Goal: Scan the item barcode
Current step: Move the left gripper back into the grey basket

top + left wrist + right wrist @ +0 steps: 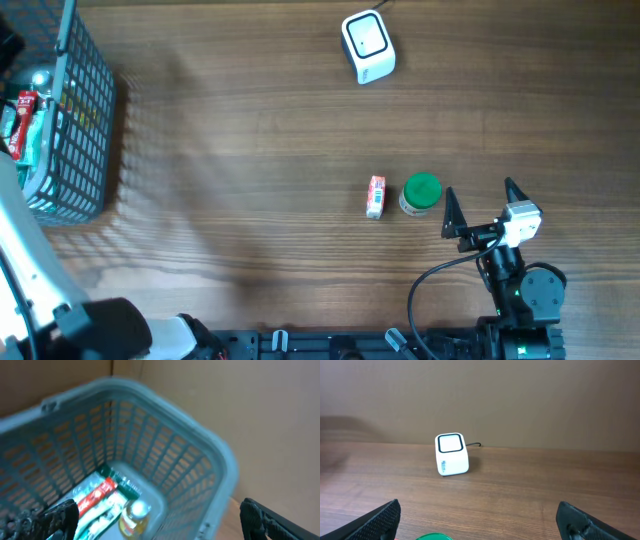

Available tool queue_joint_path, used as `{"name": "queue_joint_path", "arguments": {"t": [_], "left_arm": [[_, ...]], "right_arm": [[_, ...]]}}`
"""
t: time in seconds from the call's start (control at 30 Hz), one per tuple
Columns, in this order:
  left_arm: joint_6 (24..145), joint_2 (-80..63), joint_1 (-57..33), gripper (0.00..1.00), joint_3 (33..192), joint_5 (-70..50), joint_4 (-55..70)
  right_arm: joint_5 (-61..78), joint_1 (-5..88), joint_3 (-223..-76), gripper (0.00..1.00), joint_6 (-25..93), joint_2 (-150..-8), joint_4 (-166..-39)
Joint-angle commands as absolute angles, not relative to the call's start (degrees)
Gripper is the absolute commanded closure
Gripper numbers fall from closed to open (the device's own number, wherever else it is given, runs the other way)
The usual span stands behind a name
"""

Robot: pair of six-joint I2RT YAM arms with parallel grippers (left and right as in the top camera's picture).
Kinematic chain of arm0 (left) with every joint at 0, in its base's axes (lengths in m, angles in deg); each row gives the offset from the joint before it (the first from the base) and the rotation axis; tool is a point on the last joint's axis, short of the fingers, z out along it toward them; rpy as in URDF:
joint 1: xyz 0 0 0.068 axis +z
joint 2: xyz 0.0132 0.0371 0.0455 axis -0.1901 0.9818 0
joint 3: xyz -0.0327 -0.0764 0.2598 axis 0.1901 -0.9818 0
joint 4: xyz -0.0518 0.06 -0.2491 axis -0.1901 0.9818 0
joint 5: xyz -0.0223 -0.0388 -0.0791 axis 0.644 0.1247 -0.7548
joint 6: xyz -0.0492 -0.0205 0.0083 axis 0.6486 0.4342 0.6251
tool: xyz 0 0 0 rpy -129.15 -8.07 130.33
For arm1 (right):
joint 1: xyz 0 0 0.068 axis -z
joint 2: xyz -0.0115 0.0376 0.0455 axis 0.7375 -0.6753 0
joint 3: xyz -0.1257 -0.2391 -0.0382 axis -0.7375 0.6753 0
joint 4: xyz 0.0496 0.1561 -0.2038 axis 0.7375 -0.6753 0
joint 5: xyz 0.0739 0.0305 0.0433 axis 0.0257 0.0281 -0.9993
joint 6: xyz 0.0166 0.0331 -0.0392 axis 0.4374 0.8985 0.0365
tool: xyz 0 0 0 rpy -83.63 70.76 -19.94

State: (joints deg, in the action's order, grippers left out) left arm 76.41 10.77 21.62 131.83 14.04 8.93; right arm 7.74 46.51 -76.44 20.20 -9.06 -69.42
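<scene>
The white barcode scanner [368, 45] stands at the far middle of the table, also seen in the right wrist view as the scanner [452, 454]. A small red-and-white box [375, 196] and a green-lidded jar [421, 193] lie mid-table. My right gripper [480, 195] is open just right of the jar, nothing between its fingers; the jar's lid [432, 536] shows at the bottom edge of its view. My left gripper [160, 525] hangs open above the grey basket [165, 407], over a red-and-green box [97, 495] and a small silver-capped bottle [134, 515].
The basket [95, 130] sits at the table's far left with several packaged items inside. My left arm [25, 250] reaches up along the left edge toward it. Bare wood lies between the basket and the mid-table items.
</scene>
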Motion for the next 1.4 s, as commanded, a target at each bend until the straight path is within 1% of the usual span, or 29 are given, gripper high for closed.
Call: {"name": "queue_joint_path", "arguments": {"t": [0.0, 0.23, 0.57, 0.67, 0.7, 0.8, 0.9, 0.97, 1.27, 1.33, 1.37], "left_arm": [[79.29, 17.96, 22.60, 0.06, 131.62, 12.45, 10.88], [79.49, 26.40, 22.60, 0.08, 131.59, 12.73, 11.73], [79.47, 33.15, 22.60, 0.09, 131.53, 12.75, 12.78], [79.49, 34.37, 22.60, 0.11, 131.53, 12.73, 13.02], [79.49, 34.64, 22.60, 0.12, 131.53, 12.73, 13.04], [79.49, 34.99, 22.60, 0.21, 131.53, 12.73, 13.04], [79.47, 35.29, 22.60, 0.23, 131.53, 12.75, 13.04], [79.49, 35.58, 22.60, 0.28, 131.53, 12.75, 13.28], [79.45, 37.89, 22.60, 0.36, 131.53, 16.01, 13.26], [79.40, 37.89, 22.60, 0.41, 131.53, 16.69, 12.95], [79.42, 37.89, 22.60, 0.48, 131.53, 16.78, 12.93]], "right_arm": [[7.67, 46.42, -76.29, 0.00, 20.05, -8.97, -69.25], [7.67, 46.42, -76.29, 0.00, 20.05, -8.97, -69.25], [7.67, 46.42, -76.29, 0.00, 20.05, -8.97, -69.25], [7.67, 46.42, -76.29, 0.00, 20.05, -8.97, -69.25], [7.67, 46.42, -76.29, 0.00, 20.07, -8.97, -69.25], [7.67, 46.42, -76.29, 0.01, 20.05, -8.97, -69.25], [7.67, 46.42, -76.29, 0.00, 20.05, -8.97, -69.25], [7.67, 46.42, -76.29, 0.00, 20.03, -8.97, -69.25], [7.67, 46.42, -76.29, 0.00, 20.05, -8.97, -69.25], [7.67, 46.42, -76.29, 0.00, 20.03, -8.97, -69.25], [7.67, 46.42, -76.29, 0.00, 20.05, -8.97, -69.25]]}}
